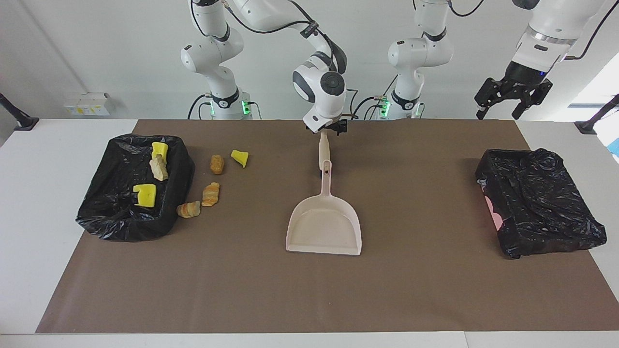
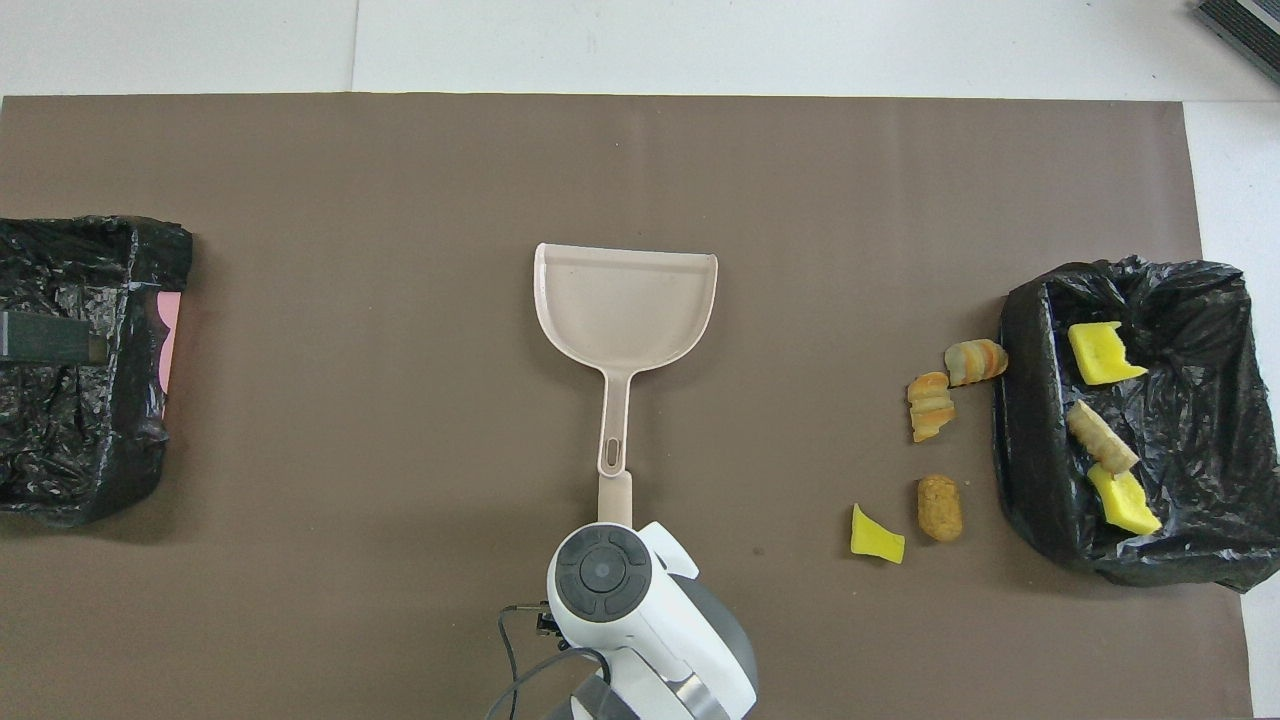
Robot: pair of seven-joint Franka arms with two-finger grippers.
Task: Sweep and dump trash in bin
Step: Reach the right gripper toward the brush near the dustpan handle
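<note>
Overhead view: dustpan (image 2: 625,310) lies mid-table, four trash scraps (image 2: 931,405) beside bin (image 2: 1010,440).

Trash: four scraps (image 1: 213,181) lie on the brown mat beside the bin (image 1: 101,212); three lie inside it, toward the right arm's end.

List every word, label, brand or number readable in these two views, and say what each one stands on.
None can be read.
The right arm's wrist bears only a round button pad, with no legible marking.
The small boxes by the wall carry yellow marks, too small to read.
The dustpan and both bag-lined bins are unmarked.
</note>
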